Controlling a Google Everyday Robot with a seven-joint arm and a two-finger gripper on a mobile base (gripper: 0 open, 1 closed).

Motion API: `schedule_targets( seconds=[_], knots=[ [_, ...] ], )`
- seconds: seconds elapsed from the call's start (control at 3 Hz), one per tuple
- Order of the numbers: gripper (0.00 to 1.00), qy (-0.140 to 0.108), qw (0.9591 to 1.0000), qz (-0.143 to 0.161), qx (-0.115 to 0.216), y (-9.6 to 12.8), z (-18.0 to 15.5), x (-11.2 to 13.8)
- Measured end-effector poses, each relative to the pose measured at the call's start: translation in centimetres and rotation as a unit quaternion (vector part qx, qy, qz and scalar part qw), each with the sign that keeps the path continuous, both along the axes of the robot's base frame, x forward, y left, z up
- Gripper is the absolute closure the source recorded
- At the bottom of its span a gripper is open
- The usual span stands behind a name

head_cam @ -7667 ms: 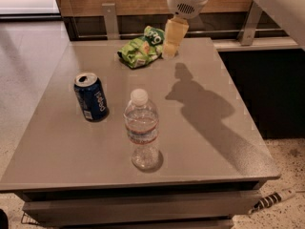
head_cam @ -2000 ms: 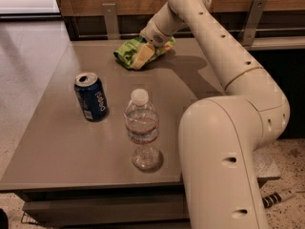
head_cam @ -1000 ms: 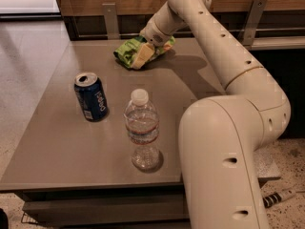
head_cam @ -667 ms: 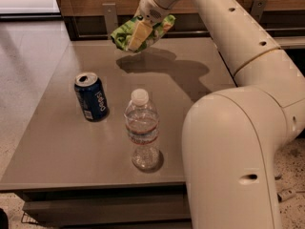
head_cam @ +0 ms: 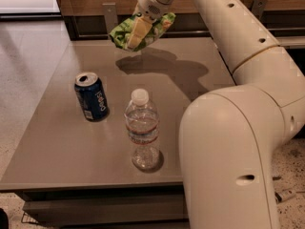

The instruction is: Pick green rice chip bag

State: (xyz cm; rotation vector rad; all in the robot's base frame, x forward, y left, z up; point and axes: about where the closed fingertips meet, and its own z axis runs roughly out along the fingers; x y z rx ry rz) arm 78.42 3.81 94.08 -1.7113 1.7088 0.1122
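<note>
— What has changed?
— The gripper [head_cam: 137,32], clamped on the chip bag [head_cam: 161,24], has raised it off the table [head_cam: 62,147], upper centre.
— Room?
— Can [head_cam: 91,97] and bottle [head_cam: 142,130] stand mid-frame, well below, apart from each other.

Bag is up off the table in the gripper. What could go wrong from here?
1. The gripper, above the far side of the table, pinches the green rice chip bag by crumpled foil with both ends hanging free; it might slip out.
2. The arm's bulky near link looks close beside the upright water bottle; a swing toward it could topple it, perhaps into the open Pepsi can.
</note>
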Motion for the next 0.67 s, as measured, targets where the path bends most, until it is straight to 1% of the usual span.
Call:
schedule_targets(
  seconds=[0.33,0.67],
  knots=[
    [1.00,-0.014,0.9998,0.004,-0.014,0.5,2.2,-0.6],
    [1.00,-0.028,0.9995,0.014,-0.010,0.7,4.1,-1.1]
  ],
)
